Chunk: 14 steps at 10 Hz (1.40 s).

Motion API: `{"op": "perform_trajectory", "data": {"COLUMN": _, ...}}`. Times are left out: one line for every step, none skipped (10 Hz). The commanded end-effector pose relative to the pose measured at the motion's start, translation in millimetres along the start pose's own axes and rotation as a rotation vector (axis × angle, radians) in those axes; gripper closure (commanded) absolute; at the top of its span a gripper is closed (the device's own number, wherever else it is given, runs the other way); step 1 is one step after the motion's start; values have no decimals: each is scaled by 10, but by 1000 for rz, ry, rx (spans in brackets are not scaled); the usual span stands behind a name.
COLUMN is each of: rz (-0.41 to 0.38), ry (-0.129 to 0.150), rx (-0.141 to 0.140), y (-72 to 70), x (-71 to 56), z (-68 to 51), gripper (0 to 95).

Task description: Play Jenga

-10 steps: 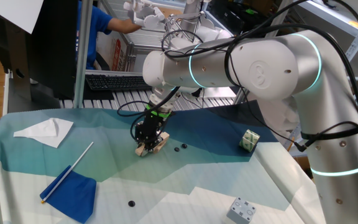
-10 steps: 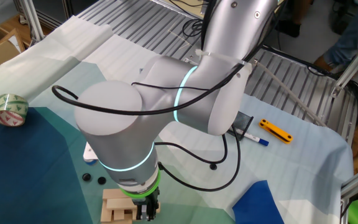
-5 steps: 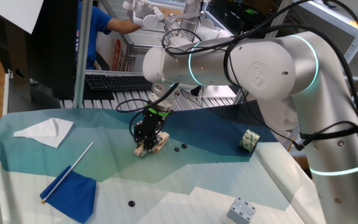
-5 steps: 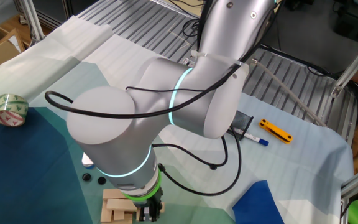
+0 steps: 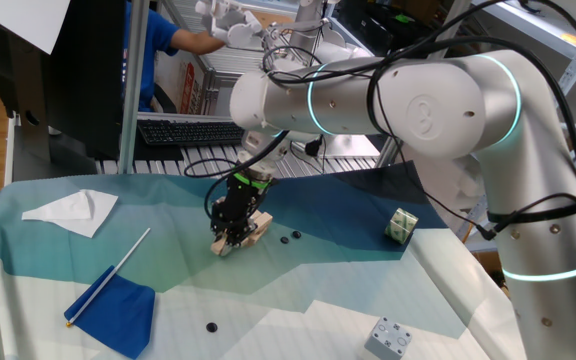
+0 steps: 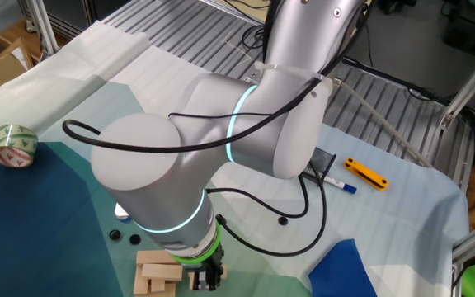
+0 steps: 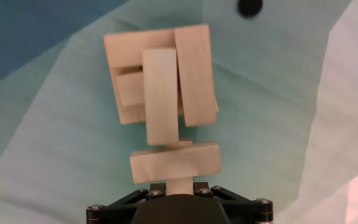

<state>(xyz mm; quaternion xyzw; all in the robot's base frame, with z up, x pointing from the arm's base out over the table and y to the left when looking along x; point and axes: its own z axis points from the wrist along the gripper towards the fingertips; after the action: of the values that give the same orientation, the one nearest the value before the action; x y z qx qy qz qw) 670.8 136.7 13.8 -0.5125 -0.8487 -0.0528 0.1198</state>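
The Jenga stack of pale wooden blocks fills the upper middle of the hand view; one long block sticks out of it toward me. A crosswise block lies just ahead of my fingers. My gripper is shut on the end of a pale block at the bottom edge. In one fixed view my gripper is low on the cloth, beside the stack. In the other fixed view my gripper is just right of the stack.
A green-and-white tape roll, a grey metal block, white paper, a blue cloth with a stick and small black discs lie around. A yellow cutter lies further off.
My gripper has shifted a little sideways away from the stack, still shut on the block. The stack itself has stayed in place.
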Motion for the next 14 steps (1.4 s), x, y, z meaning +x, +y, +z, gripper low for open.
{"op": "perform_trajectory", "data": {"rz": 0, "ry": -5, "rx": -5, "y": -15, "x": 23, "z": 22, "gripper": 950}}
{"op": "perform_trajectory", "data": {"rz": -4, "ry": -11, "rx": -8, "y": -18, "x": 30, "z": 31, "gripper": 950}}
{"op": "perform_trajectory", "data": {"rz": -10, "ry": -14, "rx": -13, "y": -23, "x": 34, "z": 33, "gripper": 950}}
{"op": "perform_trajectory", "data": {"rz": -16, "ry": -16, "rx": -16, "y": -26, "x": 38, "z": 36, "gripper": 950}}
{"op": "perform_trajectory", "data": {"rz": -17, "ry": -19, "rx": -20, "y": -30, "x": 43, "z": 43, "gripper": 950}}
{"op": "perform_trajectory", "data": {"rz": -18, "ry": -21, "rx": -20, "y": -42, "x": 57, "z": 58, "gripper": 950}}
{"op": "perform_trajectory", "data": {"rz": -14, "ry": -20, "rx": -20, "y": -47, "x": 62, "z": 65, "gripper": 950}}
{"op": "perform_trajectory", "data": {"rz": -7, "ry": -21, "rx": -19, "y": -50, "x": 68, "z": 73, "gripper": 570}}
{"op": "perform_trajectory", "data": {"rz": -3, "ry": -23, "rx": -18, "y": -49, "x": 68, "z": 73, "gripper": 570}}
{"op": "perform_trajectory", "data": {"rz": -1, "ry": -26, "rx": -17, "y": -50, "x": 68, "z": 73, "gripper": 380}}
{"op": "perform_trajectory", "data": {"rz": 1, "ry": -30, "rx": -19, "y": -49, "x": 68, "z": 73, "gripper": 380}}
{"op": "perform_trajectory", "data": {"rz": -5, "ry": -31, "rx": -19, "y": -52, "x": 72, "z": 69, "gripper": 380}}
{"op": "perform_trajectory", "data": {"rz": -13, "ry": -30, "rx": -19, "y": -60, "x": 84, "z": 59, "gripper": 380}}
{"op": "perform_trajectory", "data": {"rz": -22, "ry": -27, "rx": -20, "y": -68, "x": 103, "z": 41, "gripper": 380}}
